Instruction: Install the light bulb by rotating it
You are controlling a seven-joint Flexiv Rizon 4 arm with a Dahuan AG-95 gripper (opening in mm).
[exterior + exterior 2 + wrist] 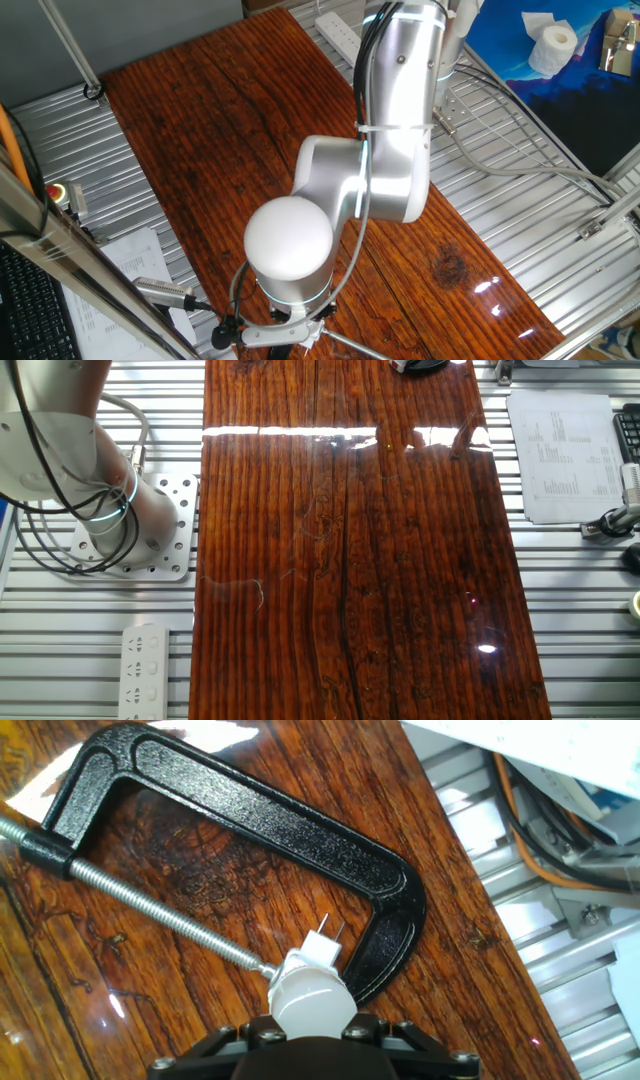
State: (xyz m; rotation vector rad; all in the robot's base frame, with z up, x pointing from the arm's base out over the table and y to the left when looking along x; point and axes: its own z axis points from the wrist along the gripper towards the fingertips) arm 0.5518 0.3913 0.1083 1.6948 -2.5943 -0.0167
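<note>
In the hand view the small white frosted light bulb (310, 998) sits with its narrow end in a white socket piece (318, 956) that has two metal prongs. A black C-clamp (250, 820) lies on the wooden table, and the tip of its threaded screw (150, 912) presses against the socket. My gripper (312, 1032) is at the bottom edge, with its black fingers (238, 1038) close against both sides of the bulb's dome. In one fixed view the arm's own body (385, 150) hides the gripper and the bulb. The other fixed view shows neither.
The large white joint cap (288, 238) hangs over the table's near end. A power strip (145, 660) lies beside the arm base (120, 520). Papers (560, 455), cables (560, 840) and a red button (57, 190) sit on the metal slats. A toilet roll (552, 45) stands far back.
</note>
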